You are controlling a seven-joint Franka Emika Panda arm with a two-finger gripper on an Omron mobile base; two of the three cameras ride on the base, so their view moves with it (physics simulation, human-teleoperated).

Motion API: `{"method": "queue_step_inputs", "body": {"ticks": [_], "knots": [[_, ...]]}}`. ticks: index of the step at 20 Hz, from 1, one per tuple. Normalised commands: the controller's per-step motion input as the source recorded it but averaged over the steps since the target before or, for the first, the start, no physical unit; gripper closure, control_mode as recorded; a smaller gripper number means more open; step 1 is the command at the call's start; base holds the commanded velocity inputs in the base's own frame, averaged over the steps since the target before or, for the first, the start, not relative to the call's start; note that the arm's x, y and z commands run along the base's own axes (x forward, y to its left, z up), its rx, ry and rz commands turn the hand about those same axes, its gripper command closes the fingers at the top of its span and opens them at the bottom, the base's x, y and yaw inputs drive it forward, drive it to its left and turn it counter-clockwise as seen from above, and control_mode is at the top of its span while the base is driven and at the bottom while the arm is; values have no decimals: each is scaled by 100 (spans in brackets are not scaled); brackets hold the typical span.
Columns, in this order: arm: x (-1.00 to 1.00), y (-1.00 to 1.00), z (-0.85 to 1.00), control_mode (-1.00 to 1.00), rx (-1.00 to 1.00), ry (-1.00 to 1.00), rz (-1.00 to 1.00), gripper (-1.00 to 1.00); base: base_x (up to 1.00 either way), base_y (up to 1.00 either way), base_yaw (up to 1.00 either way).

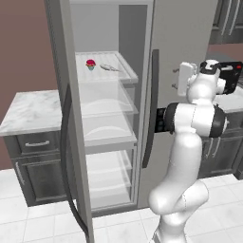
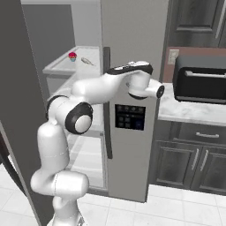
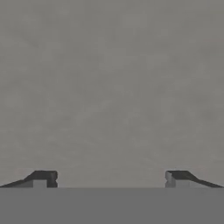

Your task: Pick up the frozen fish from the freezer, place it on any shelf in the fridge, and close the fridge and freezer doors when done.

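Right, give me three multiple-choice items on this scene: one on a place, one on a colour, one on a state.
1. Where does the fish lie?
A. On the marble counter
B. On the top shelf, beside the cupcake
C. On the floor tiles

2. What colour is the cupcake's top?
A. Red
B. Blue
C. White

3. How is the tool?
A. Shut on the fish
B. Shut on the cupcake
C. Open, holding nothing

Answers:
1. B: the fish lies on the top shelf of the open compartment, just right of the cupcake.
2. A: the left base view shows a red top over a teal wrapper.
3. C: in the hand view the tool has its tips far apart, with only a plain grey surface ahead.
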Motion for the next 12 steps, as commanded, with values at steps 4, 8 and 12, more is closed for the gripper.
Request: {"method": "queue_step_inputs", "body": {"ticks": [4, 8, 12], "knots": [[-100, 21, 0, -100, 0, -30, -3, -100, 0, 0, 0], [-100, 66, 0, -100, -8, -30, -4, -100, 0, 0, 0], [-100, 68, 4, -100, -13, -24, -5, -100, 0, 0, 0]]}}
